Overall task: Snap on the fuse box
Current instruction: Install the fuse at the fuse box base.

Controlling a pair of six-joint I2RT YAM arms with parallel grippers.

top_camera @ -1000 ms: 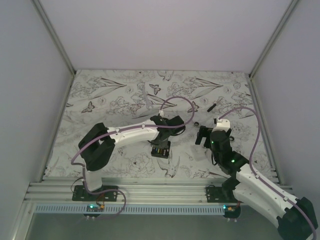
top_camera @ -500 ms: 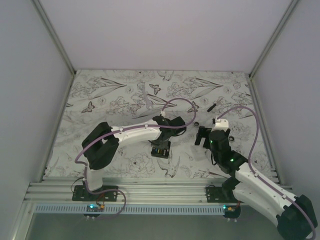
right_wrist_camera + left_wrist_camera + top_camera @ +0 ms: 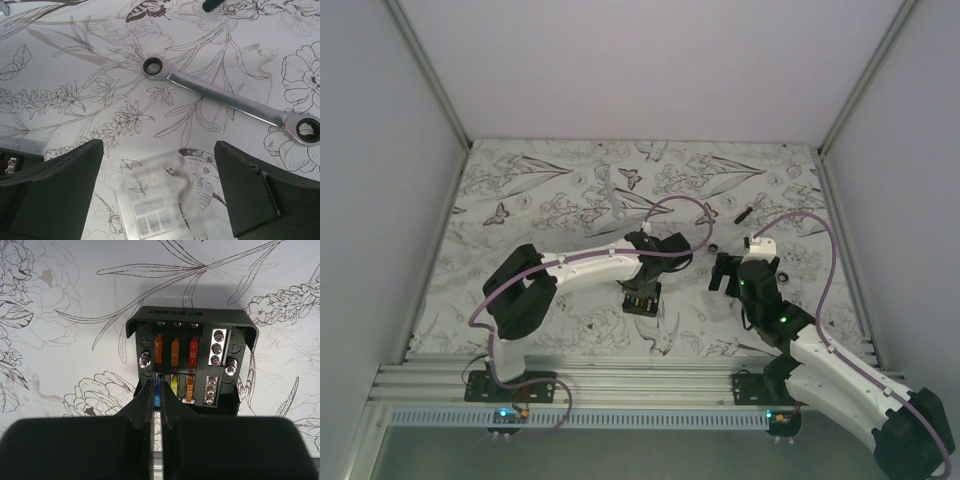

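Note:
The fuse box (image 3: 192, 362) is a black open box on the flowered mat, with orange, red and yellow fuses inside. In the top view the fuse box (image 3: 642, 299) lies near the table's middle. My left gripper (image 3: 157, 396) reaches into its near row and is shut on a small blue fuse (image 3: 157, 394); in the top view the left gripper (image 3: 644, 284) is right above the box. My right gripper (image 3: 157, 187) is open, low over a clear plastic cover (image 3: 160, 202) that lies flat between its fingers (image 3: 60, 185). The right gripper (image 3: 725, 272) is to the right of the box.
A metal ratchet wrench (image 3: 230, 100) lies on the mat beyond the clear cover. A short black stick (image 3: 743, 213) lies at the back right, and its end shows in the right wrist view (image 3: 212, 4). A clear plastic piece (image 3: 615, 205) lies behind the left arm.
The left arm's elbow has shifted a little to the right while its gripper stays at the fuse box. The right arm has barely moved.

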